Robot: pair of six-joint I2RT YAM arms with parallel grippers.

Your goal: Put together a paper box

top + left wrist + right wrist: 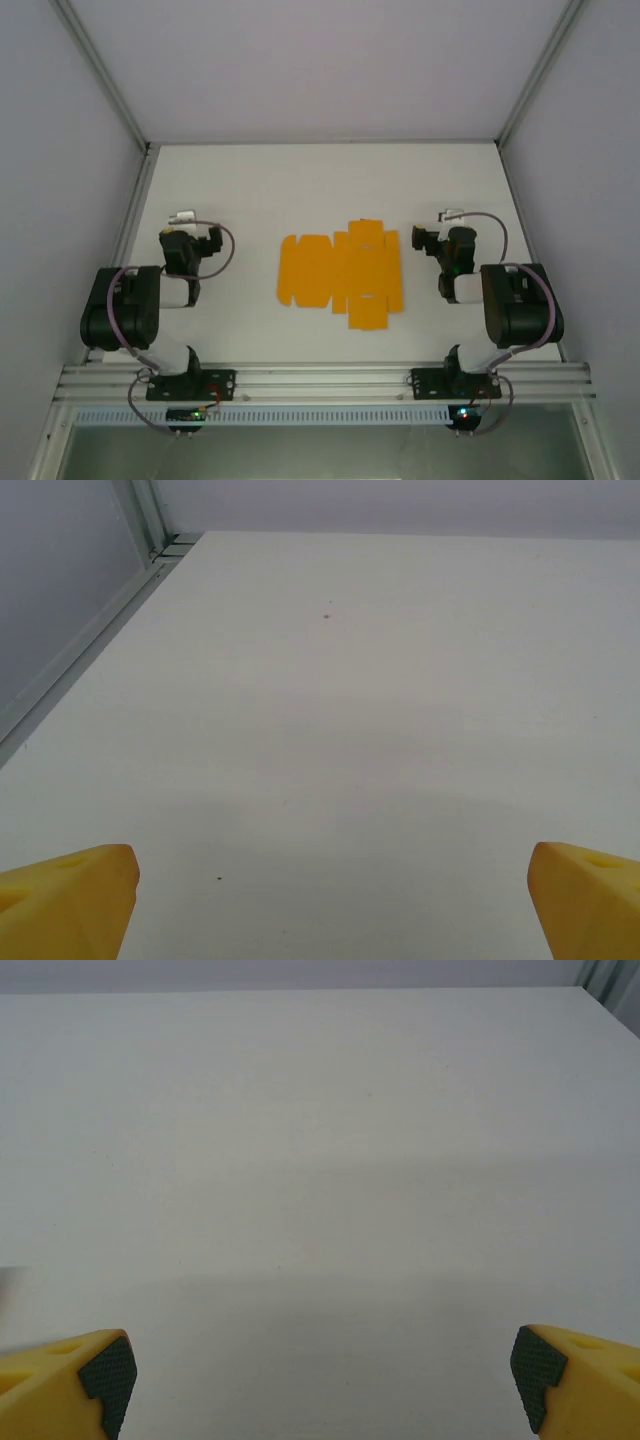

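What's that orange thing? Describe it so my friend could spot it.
On the white table, look between the black left arm and right arm at its near edge. There lies the paper box, unfolded: a flat orange-yellow card sheet with flaps and tabs. Its bright colour and flatness set it apart from the bulky arms.

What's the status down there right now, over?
Left hand open, empty. Right hand open, empty. Paper box still a flat unfolded sheet, lying between both hands, untouched. Nothing in the way.
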